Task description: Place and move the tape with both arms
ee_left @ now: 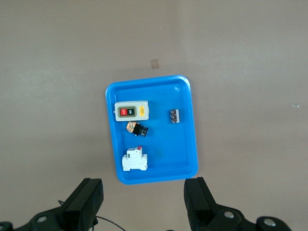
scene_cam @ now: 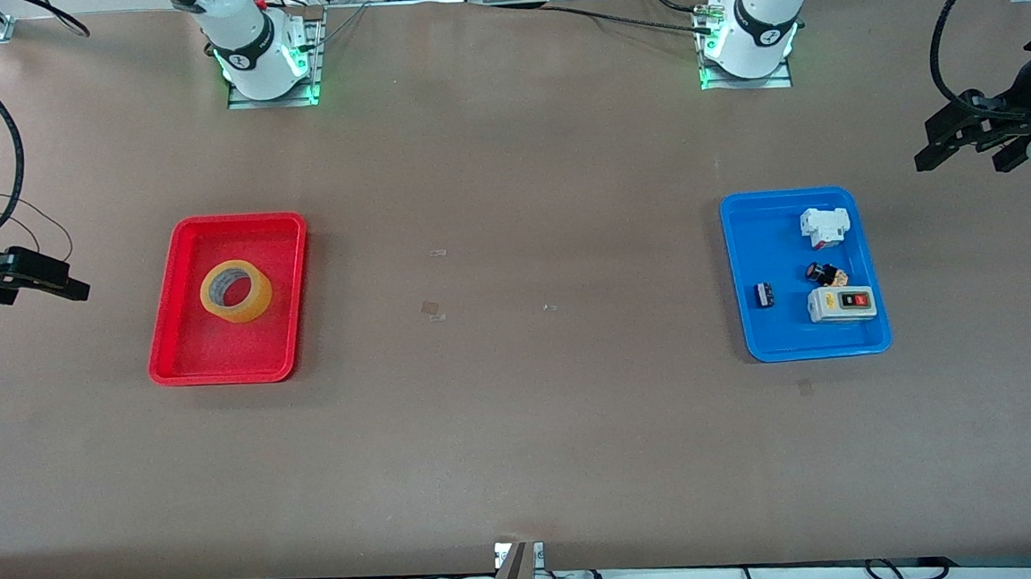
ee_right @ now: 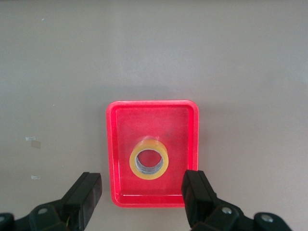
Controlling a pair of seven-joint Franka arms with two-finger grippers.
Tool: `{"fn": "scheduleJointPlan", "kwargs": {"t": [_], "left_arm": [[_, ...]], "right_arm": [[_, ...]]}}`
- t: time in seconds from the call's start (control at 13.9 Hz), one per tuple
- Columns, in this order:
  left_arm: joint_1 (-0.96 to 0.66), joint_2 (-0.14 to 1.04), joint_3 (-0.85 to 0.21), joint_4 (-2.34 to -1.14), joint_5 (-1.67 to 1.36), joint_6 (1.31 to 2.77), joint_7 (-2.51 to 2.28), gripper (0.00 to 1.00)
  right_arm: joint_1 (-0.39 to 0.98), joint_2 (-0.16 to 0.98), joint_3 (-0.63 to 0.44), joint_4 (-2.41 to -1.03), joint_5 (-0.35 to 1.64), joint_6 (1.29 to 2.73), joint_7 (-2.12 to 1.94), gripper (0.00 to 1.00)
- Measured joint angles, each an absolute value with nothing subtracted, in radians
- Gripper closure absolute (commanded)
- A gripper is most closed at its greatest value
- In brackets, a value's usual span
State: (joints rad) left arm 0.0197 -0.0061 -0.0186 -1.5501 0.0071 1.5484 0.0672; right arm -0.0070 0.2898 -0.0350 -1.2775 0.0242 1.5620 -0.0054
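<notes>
The yellow-amber tape roll point(scene_cam: 235, 291) lies flat in a red tray point(scene_cam: 216, 372) toward the right arm's end of the table. It also shows in the right wrist view point(ee_right: 149, 162), inside the red tray point(ee_right: 111, 159). My right gripper point(scene_cam: 54, 277) hangs open and empty in the air beside the red tray, out past it at the table's end; its open jaws point(ee_right: 143, 188) frame the tray's edge in the right wrist view. My left gripper point(scene_cam: 941, 143) hangs open and empty in the air at the left arm's end of the table, and also shows in the left wrist view point(ee_left: 144, 193).
A blue tray point(scene_cam: 737, 258) lies toward the left arm's end and also shows in the left wrist view point(ee_left: 111, 149). It holds a grey switch box point(scene_cam: 841, 304), a white breaker point(scene_cam: 824, 226), a small black button part point(scene_cam: 826, 274) and a small black block point(scene_cam: 763, 294). Bare brown table lies between the trays.
</notes>
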Motion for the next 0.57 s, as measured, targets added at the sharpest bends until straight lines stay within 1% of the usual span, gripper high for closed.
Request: {"fn": "scheduleJointPlan", "kwargs": {"t": [0.29,0.43,0.57], "left_arm": [[0.020,-0.006,-0.019,-1.540,0.007,1.530,0.067,0.00],[0.020,-0.006,-0.019,-1.539,0.007,1.530,0.066,0.00],[0.020,-0.006,-0.019,-1.539,0.007,1.529,0.066,0.00]], "right_arm": [[-0.026,0.270,-0.007,-1.310,0.024,1.575,-0.005,0.01],[-0.027,0.228,-0.006,-1.388,0.024,1.618,-0.007,0.01],[-0.028,0.150,-0.005,-1.513,0.024,1.667,-0.012,0.01]]}}
